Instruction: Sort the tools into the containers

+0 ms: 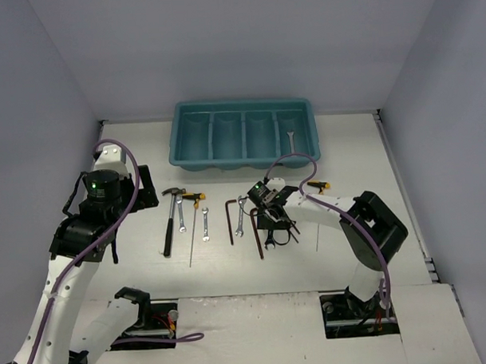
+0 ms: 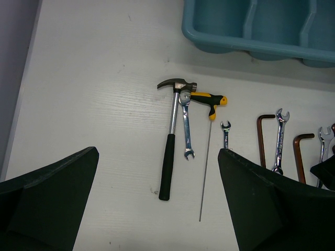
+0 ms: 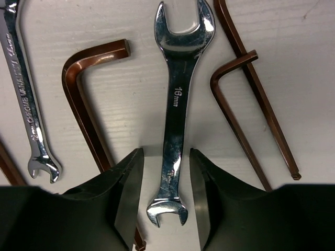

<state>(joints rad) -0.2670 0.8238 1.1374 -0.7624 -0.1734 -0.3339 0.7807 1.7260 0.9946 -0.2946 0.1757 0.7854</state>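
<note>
A teal rectangular plastic tray (image 1: 226, 159) with four long compartments sits at the middle of the white tabletop's (image 1: 142, 145) far edge. A slim silver wrench (image 1: 290, 139) lies in its rightmost compartment.

The other tools lie in a loose row across the middle of the tabletop, between the tray and the near edge. From the left come:
- a black-handled steel-headed hammer (image 1: 172, 223)
- a small silver spanner (image 2: 186, 128), its top end against the hammer's head
- a thin T-handle driver with a yellow-black grip (image 1: 194, 224)
- a short silver wrench (image 1: 204, 224)
- a dark reddish-brown L-shaped hex key (image 1: 231, 221)
- a chrome combination wrench (image 1: 239, 216)

The right gripper (image 3: 166, 152) is low over the tabletop, right of centre. Its jaws are partly apart, one finger on each side of the shank of a large silver open-ended wrench stamped 16mm (image 3: 175, 99). A narrow gap shows on both sides, so nothing is clamped. More brown hex keys (image 3: 238, 112) lie just beside this wrench. A second yellow-black T-handle driver (image 1: 317, 191) lies nearer the right edge.

The left gripper (image 2: 158, 151) hangs over the left part of the tabletop, jaws wide apart and holding nothing.
</note>
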